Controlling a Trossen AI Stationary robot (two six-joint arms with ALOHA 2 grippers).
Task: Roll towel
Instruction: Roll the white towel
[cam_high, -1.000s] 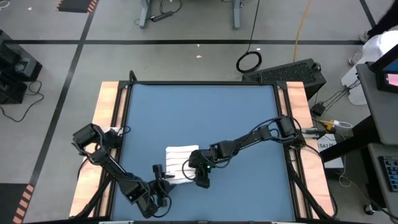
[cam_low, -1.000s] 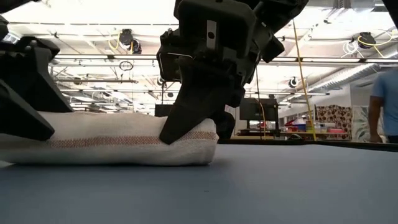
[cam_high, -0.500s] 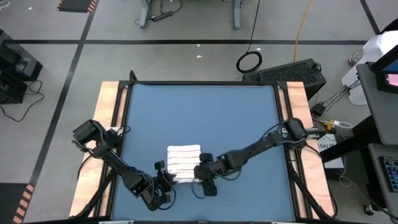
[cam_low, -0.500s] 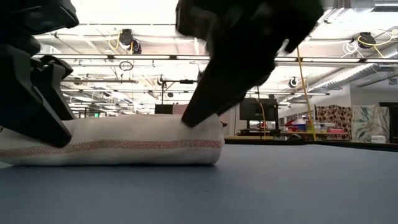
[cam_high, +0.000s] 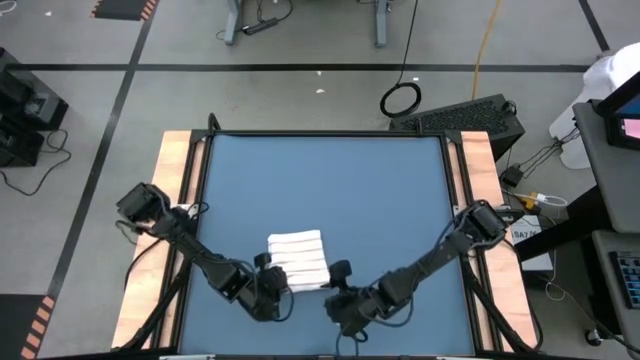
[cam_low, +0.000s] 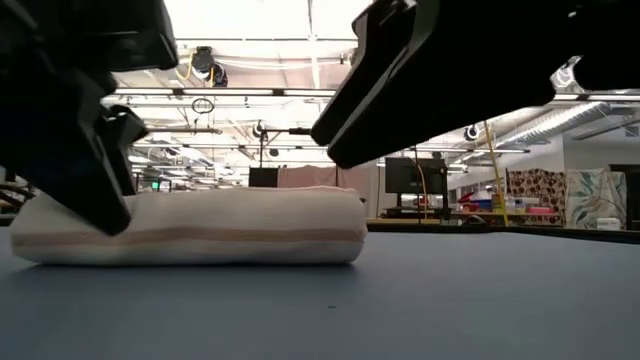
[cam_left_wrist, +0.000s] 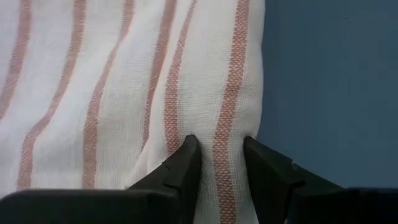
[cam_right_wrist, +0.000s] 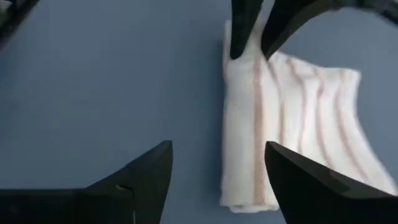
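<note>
Lying near front edge of blue tabletop (cam_high: 320, 180), left of centre: thin white red-striped cloth towel (cam_high: 300, 261), partly rolled, roll axis left-right. Left hand (cam_left_wrist: 219, 163) pinched on roll's left end. Right hand (cam_right_wrist: 217, 180) held open, clear, just right of towel.

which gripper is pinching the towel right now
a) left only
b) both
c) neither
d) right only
a) The left gripper has its fingers closed on a fold at the edge of the towel, while the right gripper hangs open over the blue table, clear of the cloth.
</note>
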